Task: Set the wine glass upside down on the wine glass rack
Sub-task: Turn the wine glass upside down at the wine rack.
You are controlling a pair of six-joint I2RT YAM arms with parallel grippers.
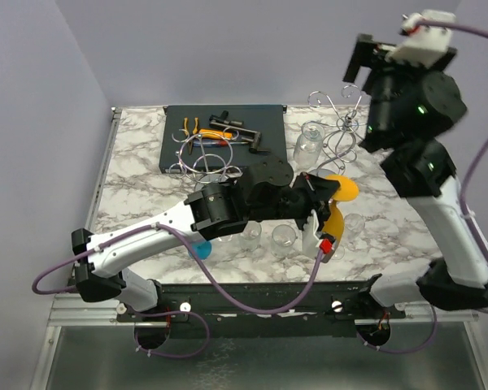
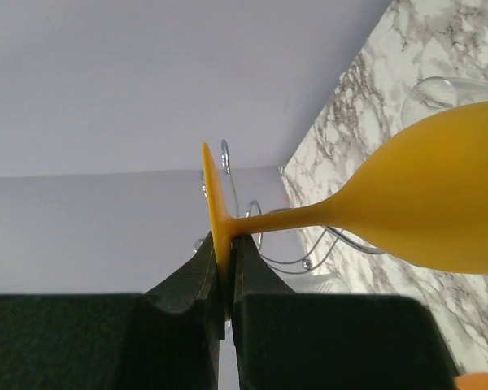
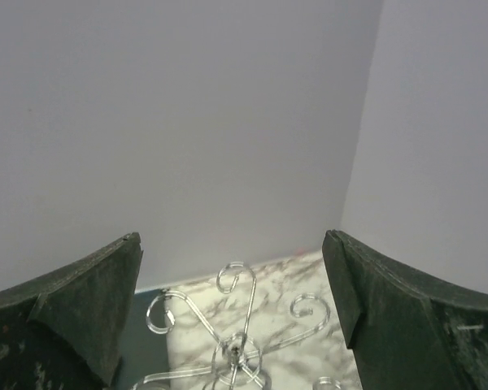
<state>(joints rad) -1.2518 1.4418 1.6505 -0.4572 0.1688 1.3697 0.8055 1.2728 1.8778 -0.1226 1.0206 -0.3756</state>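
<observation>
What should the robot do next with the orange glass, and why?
Probably carry the glass over toward the rack. The left gripper is shut on the glass's foot, so the grip is made, but the glass is not yet at the rack's hooks.

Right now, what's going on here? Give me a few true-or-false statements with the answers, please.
1. The left gripper pinches the orange glass by the rim of its foot. True.
2. The right gripper is shut. False: its jaws stand wide open and hold nothing.
3. The orange glass already hangs on the rack. False: it is held in the left gripper, not on the rack.
4. Clear glasses stand on the table. True.
</observation>
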